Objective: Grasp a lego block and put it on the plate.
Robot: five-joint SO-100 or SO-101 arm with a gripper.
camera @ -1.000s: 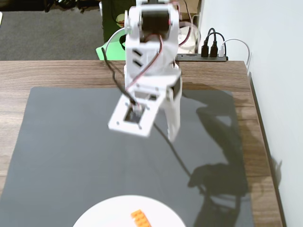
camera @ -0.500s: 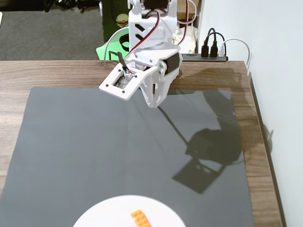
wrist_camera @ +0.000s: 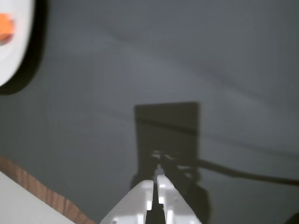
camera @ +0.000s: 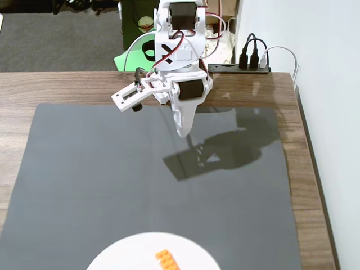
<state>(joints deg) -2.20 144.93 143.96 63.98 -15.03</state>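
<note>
Fixed view: bright, even, sharp; crisp arm shadow falls right of the arm on the dark mat [camera: 84,185], faint sheen there. Wrist view: dimmer, soft-focused; plate [wrist_camera: 16,51] overexposed, blurred; hard rectangular shadow beyond the gripper [wrist_camera: 155,184].

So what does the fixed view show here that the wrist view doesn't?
Only the fixed view shows the whole arm, the power strip and the wall. Only the wrist view shows the jaws closed together, empty, above the mat. Both show the dark mat, the white plate and the orange lego block lying on it.
</note>
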